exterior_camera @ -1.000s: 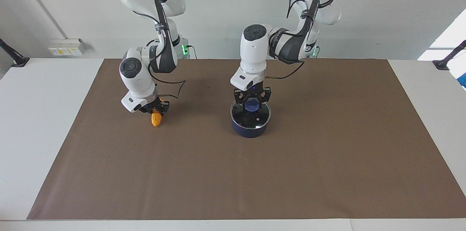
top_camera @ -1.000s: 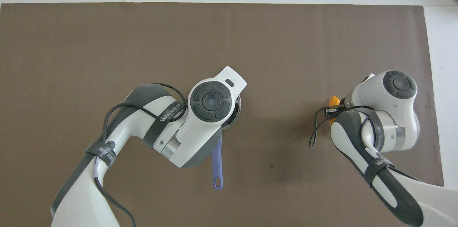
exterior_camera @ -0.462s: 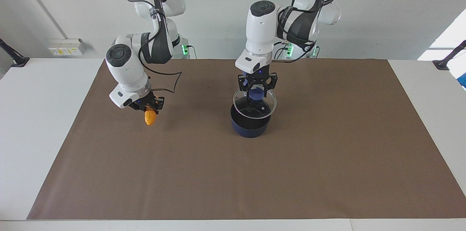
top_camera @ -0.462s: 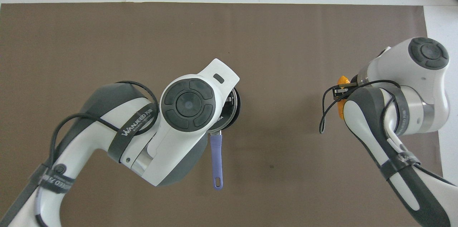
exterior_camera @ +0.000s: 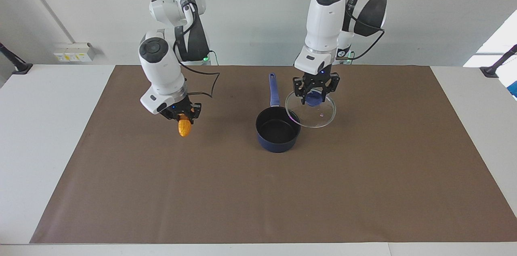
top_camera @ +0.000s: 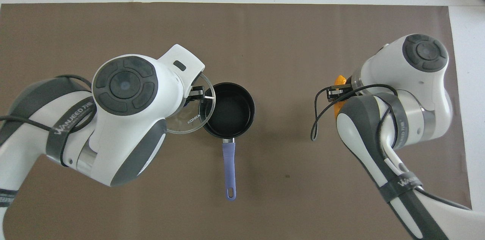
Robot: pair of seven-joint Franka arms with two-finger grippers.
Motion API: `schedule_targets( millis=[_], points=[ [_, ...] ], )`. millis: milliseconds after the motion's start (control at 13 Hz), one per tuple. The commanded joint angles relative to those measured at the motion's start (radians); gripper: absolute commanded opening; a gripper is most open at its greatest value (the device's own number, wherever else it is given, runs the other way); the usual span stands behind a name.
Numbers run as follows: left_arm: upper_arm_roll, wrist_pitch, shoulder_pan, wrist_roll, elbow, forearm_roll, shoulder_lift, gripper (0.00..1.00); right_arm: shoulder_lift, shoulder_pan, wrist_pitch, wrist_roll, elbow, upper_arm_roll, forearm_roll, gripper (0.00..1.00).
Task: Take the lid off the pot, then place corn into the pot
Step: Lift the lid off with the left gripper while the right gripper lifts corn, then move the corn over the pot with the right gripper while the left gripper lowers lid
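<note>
Left gripper has its jaws clamped on the lid, up in the air at the pot's 3 o'clock in the facing view. Right gripper has its jaws pinched on the corn, over the desk; next I'd say it needs to swing over the open pot and let go.

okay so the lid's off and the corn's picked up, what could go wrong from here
1. The left end effector holds the lid by its knob alone, with its edge overlapping the pot rim; it could block or clip the corn.
2. The right end effector grips only the middle of the corn, which might slip out.
</note>
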Motion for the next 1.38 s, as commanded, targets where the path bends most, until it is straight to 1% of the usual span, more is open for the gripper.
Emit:
schedule_targets(
  millis=[0, 154, 231, 308, 462, 538, 615, 769, 846, 1154, 1308],
  points=[
    [-0.01, 0.082, 0.097, 0.097, -0.094, 0.018, -0.049, 0.42, 0.005, 0.079, -0.001, 0.086, 0.026, 0.003, 0.049, 0.0],
    [-0.01, 0.218, 0.181, 0.178, -0.239, 0.018, -0.116, 0.42, 0.02, 0.111, -0.001, 0.091, 0.072, 0.005, 0.095, 0.0],
    [-0.01, 0.252, 0.224, 0.239, -0.293, 0.017, -0.142, 0.42, 0.046, 0.144, -0.019, 0.11, 0.121, 0.008, 0.129, 0.0],
    [-0.01, 0.268, 0.27, 0.311, -0.325, 0.017, -0.158, 0.42, 0.089, 0.185, -0.025, 0.174, 0.187, 0.011, 0.142, 0.0],
    [-0.012, 0.276, 0.344, 0.423, -0.347, 0.015, -0.162, 0.41, 0.187, 0.234, -0.033, 0.304, 0.306, 0.017, 0.137, 0.0],
    [-0.012, 0.277, 0.378, 0.477, -0.352, 0.014, -0.161, 0.41, 0.237, 0.263, -0.033, 0.347, 0.377, 0.038, 0.137, 0.0],
    [-0.012, 0.297, 0.418, 0.526, -0.361, 0.014, -0.155, 0.41, 0.28, 0.27, -0.024, 0.399, 0.42, 0.053, 0.136, 0.0],
    [-0.012, 0.36, 0.49, 0.629, -0.395, 0.004, -0.145, 0.41, 0.346, 0.28, 0.011, 0.461, 0.456, 0.09, 0.133, 0.0],
    [-0.012, 0.372, 0.512, 0.667, -0.402, 0.003, -0.132, 0.41, 0.359, 0.283, 0.017, 0.461, 0.456, 0.097, 0.134, 0.0],
    [-0.013, 0.44, 0.547, 0.706, -0.412, 0.0, -0.058, 0.4, 0.385, 0.302, 0.019, 0.461, 0.447, 0.097, 0.142, 0.0],
    [-0.013, 0.469, 0.555, 0.752, -0.43, -0.041, -0.035, 0.39, 0.385, 0.297, 0.019, 0.455, 0.436, 0.097, 0.143, 0.0]
  ],
)
